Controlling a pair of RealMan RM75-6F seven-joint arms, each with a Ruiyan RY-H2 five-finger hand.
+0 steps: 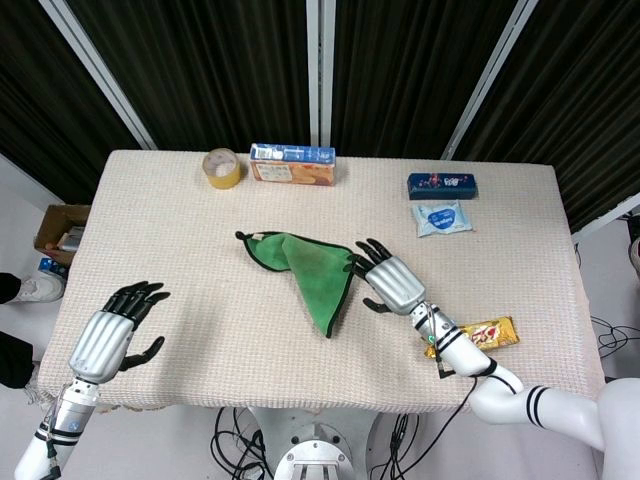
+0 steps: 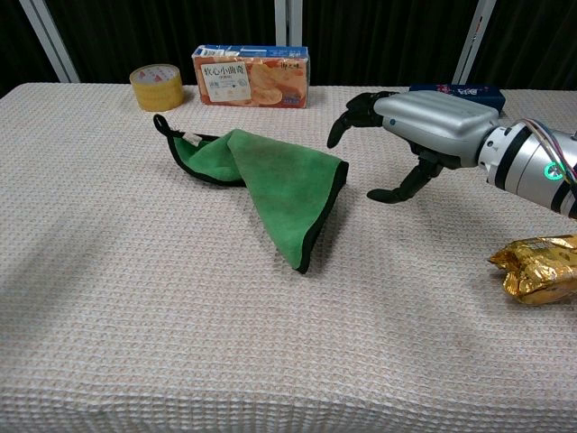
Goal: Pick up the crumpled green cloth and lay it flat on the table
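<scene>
While your two hands hover over the tabletop (image 1: 200, 330), its stock reads as follows.

Green cloth (image 1: 310, 270): lies near the middle of the tabletop, folded over on itself into a rough triangle with a dark trim. Its point aims toward the near edge, and a small loop sits at its far-left corner. It rests on the surface; nothing grips it.

Right hand (image 1: 385, 280): sits just beside the right edge of the cloth, palm down, fingers spread and curved, released and holding nothing. In the chest view its fingertips (image 2: 335, 137) hang just above and beside the cloth's right edge, and the thumb points down toward the surface; you cannot tell from either view whether any finger touches the fabric.

Left hand (image 1: 110, 330): is at the near-left corner, well apart from the cloth, fingers apart, released and empty. Only the head view shows it.

Tape roll (image 1: 222, 167): stands along the far edge, left of centre.

Cracker box (image 1: 292, 165): stands on its long side along the far edge, just right of the tape roll.

Dark blue box (image 1: 441, 185): lies toward the far-right corner.

Wipes packet (image 1: 441, 218): lies flat, just nearer than the blue box.

Gold snack wrapper (image 1: 487, 333): lies close to the near edge on the right side, beside your right forearm.

Cardboard box (image 1: 62, 230): stands on the floor off the left edge of the tabletop.
</scene>
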